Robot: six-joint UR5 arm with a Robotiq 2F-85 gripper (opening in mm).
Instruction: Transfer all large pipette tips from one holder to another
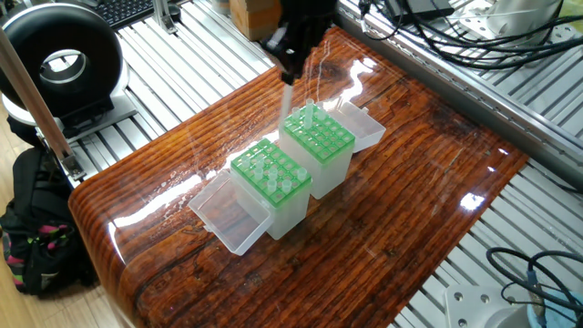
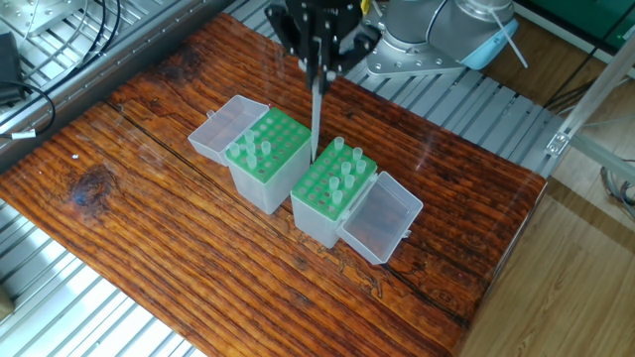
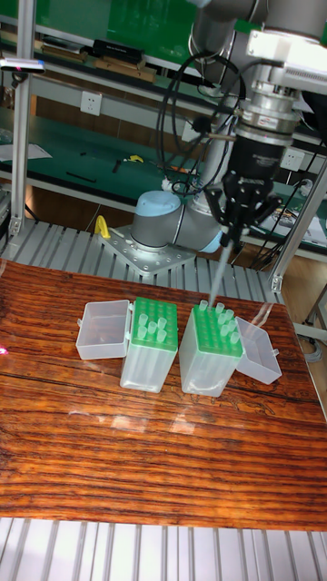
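Note:
My gripper (image 2: 317, 79) is shut on one large pipette tip (image 2: 316, 124), a long translucent cone that hangs straight down. The tip hovers between the two green-topped holders, at the far corner of the holder (image 2: 335, 180) that carries several tips. The other holder (image 2: 266, 147) has a few tips along one side. In the tall fixed view the gripper (image 3: 227, 243) holds the tip (image 3: 218, 277) just above the back of the right holder (image 3: 216, 334). From the opposite side, the gripper (image 1: 290, 75) and tip (image 1: 287, 96) are left of the rear holder (image 1: 317, 137).
Each holder has a clear hinged lid lying open beside it (image 2: 230, 124) (image 2: 380, 220). The wooden table (image 2: 149, 228) is ringed by aluminium rails. Cables (image 1: 474, 27) lie at the back, and the robot base (image 3: 163, 227) stands behind the holders.

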